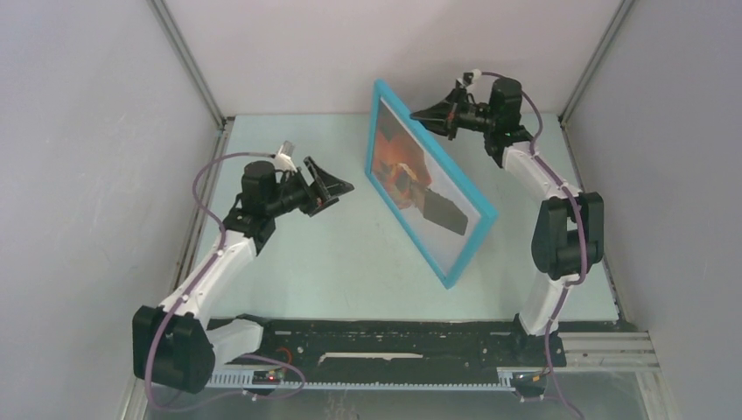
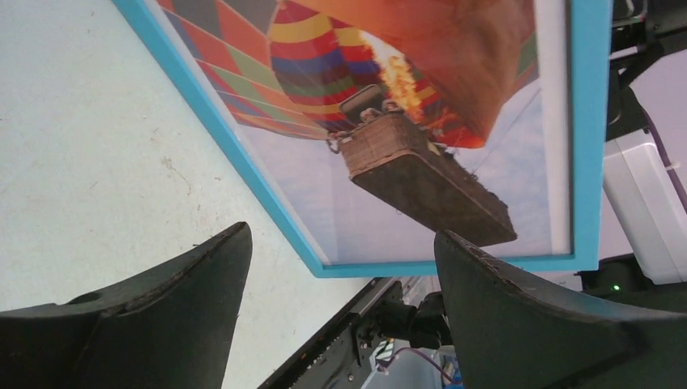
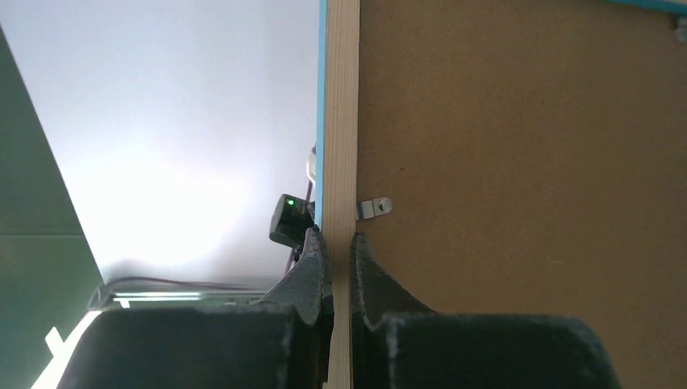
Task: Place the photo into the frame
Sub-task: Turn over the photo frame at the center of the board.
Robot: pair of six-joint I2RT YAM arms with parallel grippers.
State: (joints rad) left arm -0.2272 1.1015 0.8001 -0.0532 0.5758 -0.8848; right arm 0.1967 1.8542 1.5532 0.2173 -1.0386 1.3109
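Leaning frame [image 2: 590, 121], photo [image 2: 421, 178] top cut off

bright, even, diffuse; hardly any shadows; soft and slightly grainy overall; washed-out glow on pale wall [image 3: 186, 146].

Dark right fingers [image 3: 313, 271] pinch the light-wood, turquoise-edged picture frame [image 3: 341, 121]; a metal tab [image 3: 375, 207], probably a clip, overlaps its brown backing board [image 3: 526, 146].

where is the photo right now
In the top view the photo sits inside the frame, right of centre, which the right gripper holds on edge, facing the left gripper.
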